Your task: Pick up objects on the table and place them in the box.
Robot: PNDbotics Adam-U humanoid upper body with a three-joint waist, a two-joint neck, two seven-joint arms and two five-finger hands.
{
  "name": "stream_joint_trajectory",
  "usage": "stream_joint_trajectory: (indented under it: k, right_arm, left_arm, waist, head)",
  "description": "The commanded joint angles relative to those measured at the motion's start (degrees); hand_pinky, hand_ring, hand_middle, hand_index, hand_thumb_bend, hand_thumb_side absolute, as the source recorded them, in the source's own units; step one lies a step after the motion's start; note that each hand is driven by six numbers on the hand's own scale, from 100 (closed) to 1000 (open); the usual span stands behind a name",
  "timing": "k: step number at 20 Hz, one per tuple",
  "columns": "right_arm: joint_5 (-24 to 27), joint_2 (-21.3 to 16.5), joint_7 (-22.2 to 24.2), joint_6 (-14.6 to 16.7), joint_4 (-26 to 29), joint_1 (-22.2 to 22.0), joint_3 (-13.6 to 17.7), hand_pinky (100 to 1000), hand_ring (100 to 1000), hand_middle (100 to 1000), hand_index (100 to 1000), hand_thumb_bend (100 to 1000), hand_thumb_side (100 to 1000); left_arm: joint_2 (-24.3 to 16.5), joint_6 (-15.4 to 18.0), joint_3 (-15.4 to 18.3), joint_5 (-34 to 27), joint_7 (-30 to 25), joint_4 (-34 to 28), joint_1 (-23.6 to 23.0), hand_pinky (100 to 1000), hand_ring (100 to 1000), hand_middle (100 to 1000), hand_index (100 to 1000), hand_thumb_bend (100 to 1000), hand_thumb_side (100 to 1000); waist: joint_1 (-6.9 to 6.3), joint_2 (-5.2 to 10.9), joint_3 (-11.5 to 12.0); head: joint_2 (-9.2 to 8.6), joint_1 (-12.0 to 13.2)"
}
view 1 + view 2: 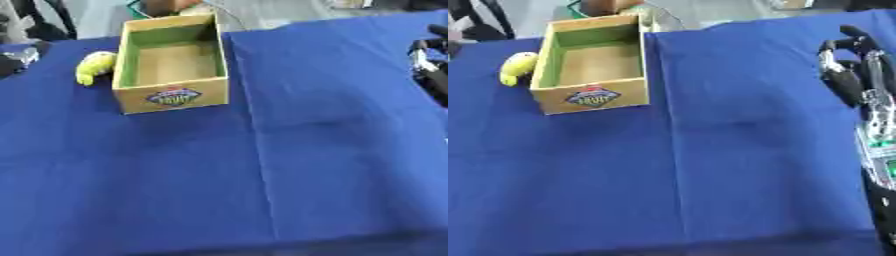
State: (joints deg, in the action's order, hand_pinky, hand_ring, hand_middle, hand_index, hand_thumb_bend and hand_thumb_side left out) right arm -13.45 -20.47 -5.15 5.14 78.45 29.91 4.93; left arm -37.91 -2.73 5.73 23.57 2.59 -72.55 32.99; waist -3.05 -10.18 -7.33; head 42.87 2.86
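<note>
A surface under a blue cloth fills the room's foreground, with an open cardboard box empty near its far left corner and a grey floor beyond. A small yellow object, long axis running toward the far edge, touches the box's left wall. The right hand hovers at the right edge, fingers curled on nothing, well apart; the left hand looks nearer, its fingers unreadable.
</note>
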Motion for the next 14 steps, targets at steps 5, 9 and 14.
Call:
stream_joint_trajectory:
  k: [5, 9, 14]
  right_arm:
    - [0.3, -0.7, 0.5, 0.2, 0.4, 0.6, -0.1, 742, 917, 684, 915, 100, 546]
    - [0.2, -0.6, 0.7, 0.2, 0.3, 0.6, -0.3, 743, 917, 684, 915, 100, 546]
    - [0.2, -0.6, 0.9, 0.3, 0.1, 0.6, -0.5, 743, 917, 684, 914, 100, 545]
  left_arm:
    - [-3.4, 1.9, -2.6, 8.2, -3.1, 8.3, 7.0, 549, 606, 601, 739, 610, 320]
    - [-2.8, 2.9, -3.3, 12.8, -3.7, 12.6, 10.3, 561, 611, 608, 745, 605, 310]
    - [-1.5, 3.8, -3.6, 18.0, -3.4, 18.1, 13.4, 579, 619, 614, 751, 611, 290]
  waist:
    - [0.05, 1.54, -0.9]
    - [0.07, 1.85, -1.4]
    - [0.07, 2.04, -2.0]
  head:
    - [0.69, 0.3]
    - [0.84, 0.5]
    - [1.12, 0.7]
